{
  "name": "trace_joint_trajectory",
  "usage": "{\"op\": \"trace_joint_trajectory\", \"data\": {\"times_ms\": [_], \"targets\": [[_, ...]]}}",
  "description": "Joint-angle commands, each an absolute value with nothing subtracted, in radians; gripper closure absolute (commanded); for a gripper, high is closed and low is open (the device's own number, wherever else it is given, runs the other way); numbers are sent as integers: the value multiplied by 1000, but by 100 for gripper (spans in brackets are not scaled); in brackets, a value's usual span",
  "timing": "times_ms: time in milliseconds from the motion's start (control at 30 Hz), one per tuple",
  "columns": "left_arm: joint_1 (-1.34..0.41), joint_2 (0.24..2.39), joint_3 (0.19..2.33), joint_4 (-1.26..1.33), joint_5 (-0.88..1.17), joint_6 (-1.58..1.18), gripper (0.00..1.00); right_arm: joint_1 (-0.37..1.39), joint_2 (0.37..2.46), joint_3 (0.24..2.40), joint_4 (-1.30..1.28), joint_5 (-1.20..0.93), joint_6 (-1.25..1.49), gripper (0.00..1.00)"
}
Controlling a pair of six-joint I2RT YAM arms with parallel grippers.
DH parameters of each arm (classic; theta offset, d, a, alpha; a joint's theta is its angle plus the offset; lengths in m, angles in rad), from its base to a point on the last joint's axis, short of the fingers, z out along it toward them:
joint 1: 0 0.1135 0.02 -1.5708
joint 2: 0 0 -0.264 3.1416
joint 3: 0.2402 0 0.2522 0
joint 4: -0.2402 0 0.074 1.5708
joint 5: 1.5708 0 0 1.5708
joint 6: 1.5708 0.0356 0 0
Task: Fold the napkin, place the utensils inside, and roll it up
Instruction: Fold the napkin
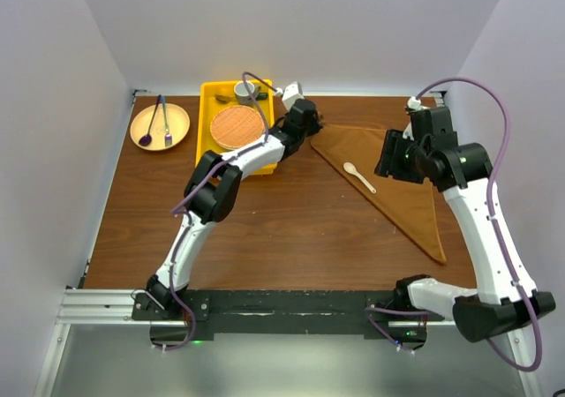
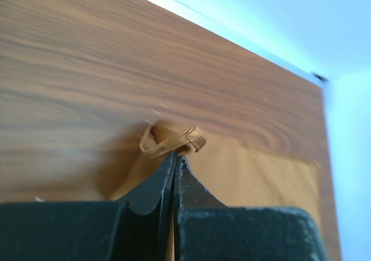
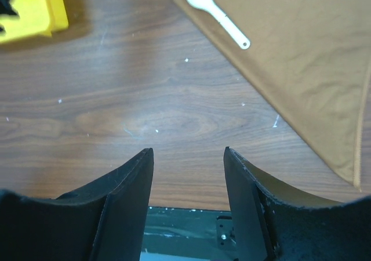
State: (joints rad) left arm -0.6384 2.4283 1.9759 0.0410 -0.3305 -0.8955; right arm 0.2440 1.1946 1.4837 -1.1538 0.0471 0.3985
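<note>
Rust-brown napkin (image 1: 402,185), folded triangular, right half of desk (image 1: 265,229); cream spoon (image 1: 360,176) lying on it.
Pincers: left pincer (image 2: 175,156) clamped tight on napkin's far-left corner; right pincer (image 3: 188,156) half-spread, empty, high above napkin.

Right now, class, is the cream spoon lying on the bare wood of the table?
No, the cream spoon lies wholly on the napkin, close to its edge.
</note>
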Motion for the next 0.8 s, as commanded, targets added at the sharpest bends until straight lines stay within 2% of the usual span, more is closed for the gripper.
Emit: {"op": "trace_joint_trajectory", "data": {"times_ms": [0, 233, 567, 767], "targets": [[-707, 2290, 1916, 147, -262, -784, 99, 247, 1115, 1531, -1158, 104, 445, 44], [-798, 2238, 1829, 173, -203, -761, 99, 247, 1063, 1539, -1167, 106, 456, 44], [-877, 2264, 1819, 183, -81, -744, 99, 245, 1011, 1536, -1195, 97, 459, 43], [-902, 2269, 1804, 172, -75, -755, 99, 245, 1002, 1529, -1197, 91, 459, 43]]}}
